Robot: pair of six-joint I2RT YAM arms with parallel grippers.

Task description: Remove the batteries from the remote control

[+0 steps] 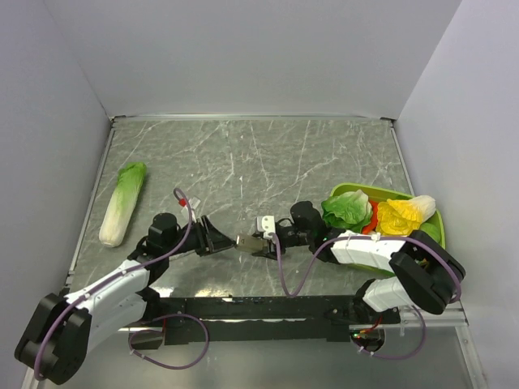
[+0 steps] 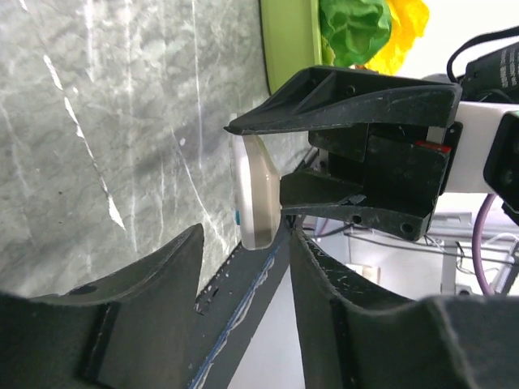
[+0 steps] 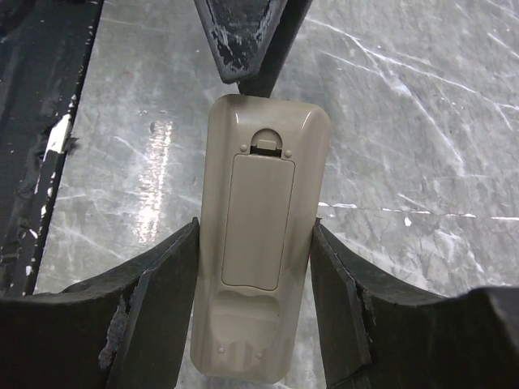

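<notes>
The remote control (image 3: 259,243) is held just above the table near its front edge, grey-tan back face up. Its battery cover (image 3: 258,219) is closed, so the batteries are hidden. My right gripper (image 3: 255,227) is shut on the remote's sides at its near half; it also shows in the top view (image 1: 263,240). My left gripper (image 1: 220,240) is open, facing the remote's (image 1: 246,241) free end. In the left wrist view the remote (image 2: 258,194) stands edge-on just beyond my open left gripper (image 2: 246,235). One left fingertip (image 3: 239,40) sits at the remote's far end.
A long pale-green cabbage (image 1: 122,203) lies at the left. A green tray (image 1: 433,224) at the right holds lettuce (image 1: 349,209) and a yellow vegetable (image 1: 401,215). The dark front rail (image 1: 268,306) runs along the table's near edge.
</notes>
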